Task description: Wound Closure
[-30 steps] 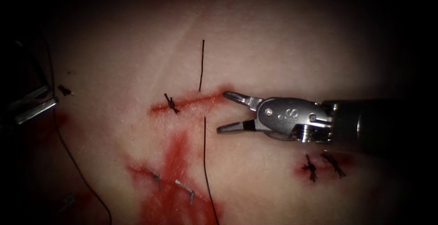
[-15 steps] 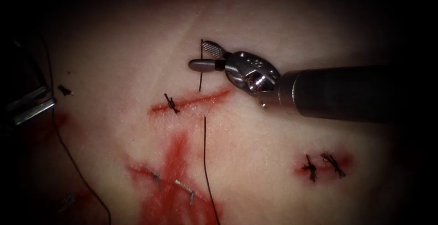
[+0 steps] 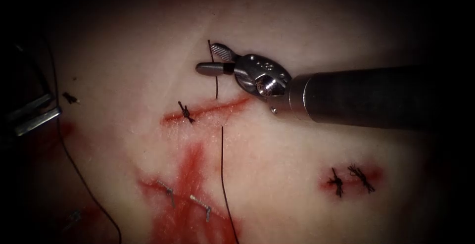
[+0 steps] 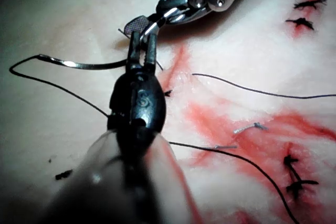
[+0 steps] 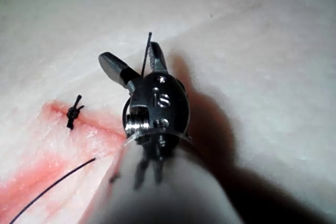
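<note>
Right hand (image 3: 213,61) shifted left, straddling thread (image 3: 216,83)

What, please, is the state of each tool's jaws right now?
Left tool: shut on the needle, far from its thread end.
Right tool: open around the thread end, holding nothing.

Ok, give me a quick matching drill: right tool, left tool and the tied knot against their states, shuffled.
1 right tool
2 left tool
3 knot

A shut on the needle near one end, needle out of the tissue
B on the left part of the cut
C jaws open astride the short thread end, holding nothing

Pairs: 1-C, 2-A, 3-B
</note>
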`<move>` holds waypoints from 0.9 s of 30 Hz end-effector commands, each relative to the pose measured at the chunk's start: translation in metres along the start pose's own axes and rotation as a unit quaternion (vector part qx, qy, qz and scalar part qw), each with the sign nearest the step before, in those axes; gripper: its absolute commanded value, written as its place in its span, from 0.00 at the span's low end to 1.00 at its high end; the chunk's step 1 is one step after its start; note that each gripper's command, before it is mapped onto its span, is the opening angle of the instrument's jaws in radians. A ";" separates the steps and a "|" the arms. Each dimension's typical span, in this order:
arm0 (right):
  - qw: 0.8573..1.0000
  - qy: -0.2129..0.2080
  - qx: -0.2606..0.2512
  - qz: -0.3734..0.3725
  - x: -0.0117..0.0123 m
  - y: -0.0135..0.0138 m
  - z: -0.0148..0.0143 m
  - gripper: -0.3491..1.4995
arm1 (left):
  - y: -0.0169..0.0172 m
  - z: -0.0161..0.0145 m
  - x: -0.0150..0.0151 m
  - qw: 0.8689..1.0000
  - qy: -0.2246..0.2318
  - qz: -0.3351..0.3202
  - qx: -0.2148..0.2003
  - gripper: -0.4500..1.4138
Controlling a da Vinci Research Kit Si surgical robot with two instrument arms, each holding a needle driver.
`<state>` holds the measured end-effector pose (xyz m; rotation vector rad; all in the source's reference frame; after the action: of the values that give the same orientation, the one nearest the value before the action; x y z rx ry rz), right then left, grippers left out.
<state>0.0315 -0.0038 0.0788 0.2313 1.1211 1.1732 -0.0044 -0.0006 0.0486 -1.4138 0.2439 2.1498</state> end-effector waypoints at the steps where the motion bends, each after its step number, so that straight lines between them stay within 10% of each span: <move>1: 1.000 -0.002 0.000 0.003 -0.0008 0.0003 0.0006 0.88 | 0.0000 0.0007 -0.0003 1.000 0.001 0.000 -0.001 0.00; 13: 1.000 -0.002 -0.008 0.013 -0.0017 0.0001 0.0019 0.82 | 0.0000 0.0007 -0.0003 1.000 0.001 0.000 -0.001 0.00; 17: 1.000 -0.018 -0.007 0.017 -0.0021 -0.0006 0.0016 0.00 | 0.0000 0.0007 -0.0003 1.000 0.001 0.000 -0.001 0.00; 27: 1.000 0.005 0.010 0.007 0.0006 -0.0024 -0.0004 0.00 | 0.0000 0.0008 -0.0004 1.000 0.001 0.000 -0.001 0.00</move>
<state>0.0319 -0.0042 0.0760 0.2392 1.1492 1.1762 -0.0044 -0.0006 0.0486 -1.4153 0.2441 2.1493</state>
